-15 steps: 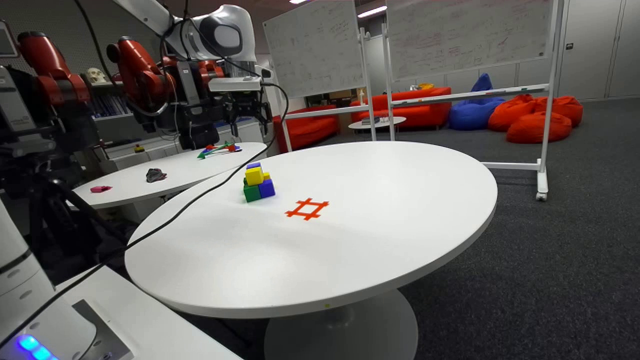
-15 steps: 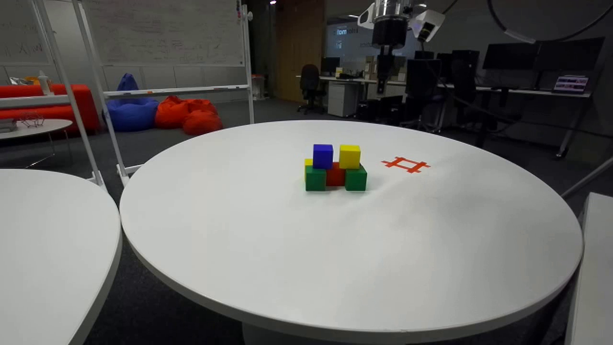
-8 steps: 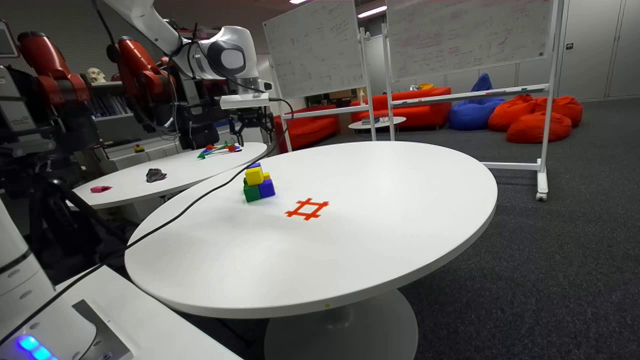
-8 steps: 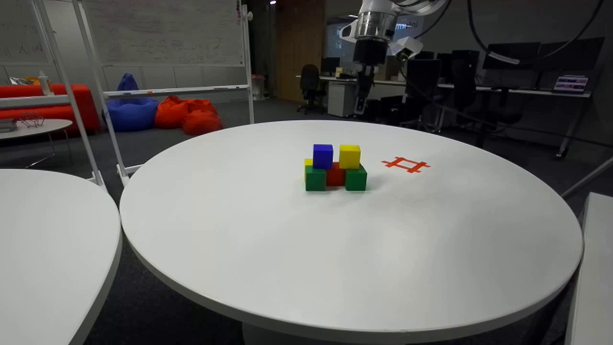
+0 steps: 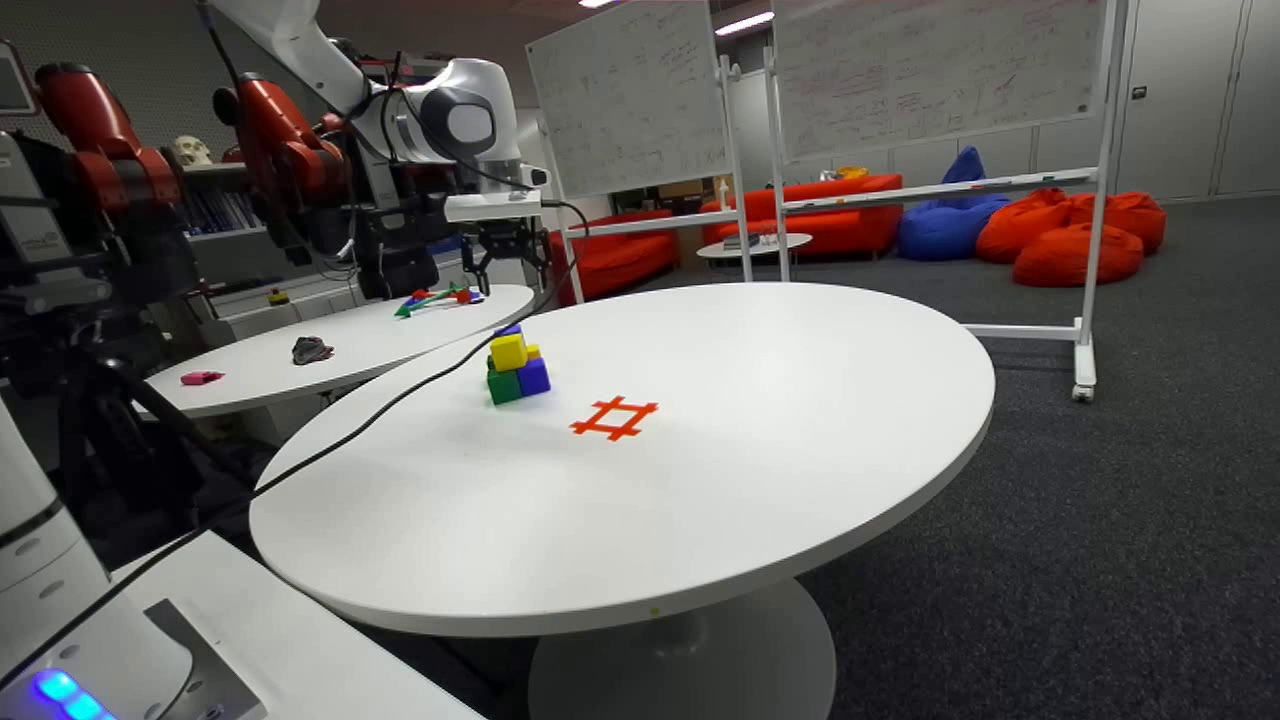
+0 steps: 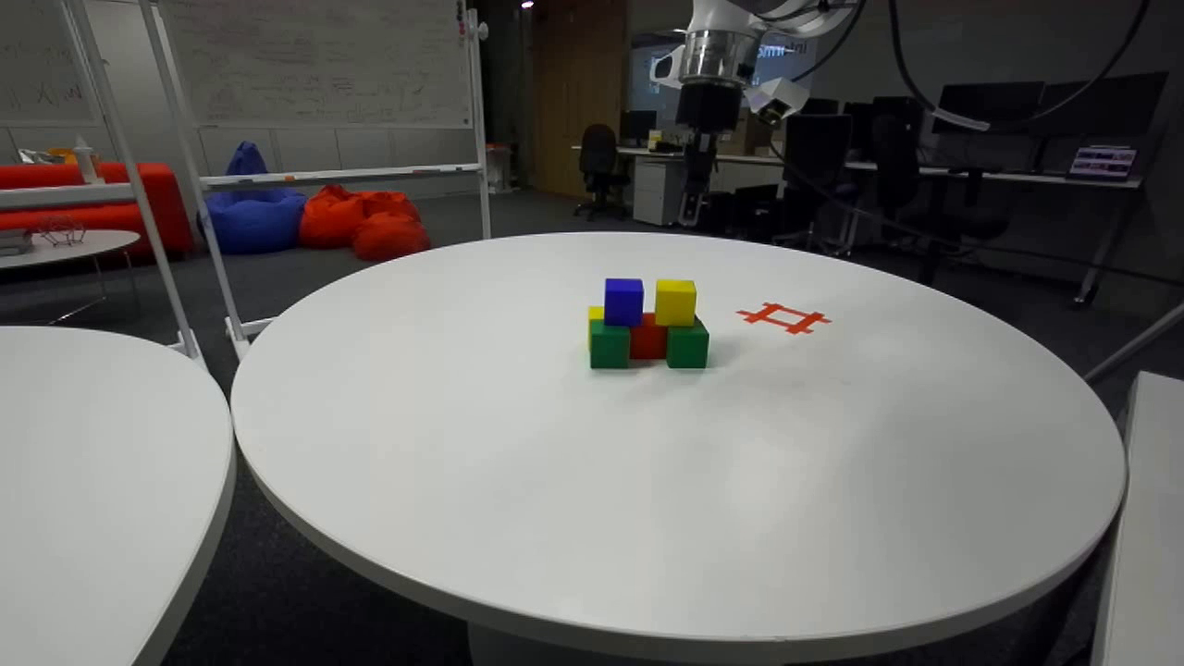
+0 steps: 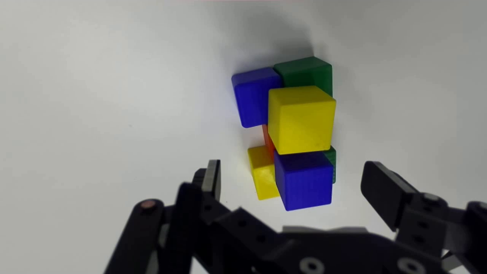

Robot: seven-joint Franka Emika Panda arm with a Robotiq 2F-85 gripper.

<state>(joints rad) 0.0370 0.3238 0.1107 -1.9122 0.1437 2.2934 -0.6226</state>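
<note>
Across the round bench (image 5: 760,480), I'm watching the gripper (image 5: 514,288) hanging spread and empty, up and left of the frame's centre, the stacked blocks (image 5: 526,375) sitting below it, where an off-centre descent could be toppling their upper yellow block (image 5: 508,352), and the gripper is hanging lower than a second ago.

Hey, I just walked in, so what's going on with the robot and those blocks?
A white robot arm has its end effector open, holding and touching nothing, above a block stack on the round white table. In the stack, the upper blue block and upper yellow block each sit above one of two green blocks, with a red block between the greens. A lower blue block and a lower yellow block stand beside them. A red square marking lies apart from the stack.
</note>
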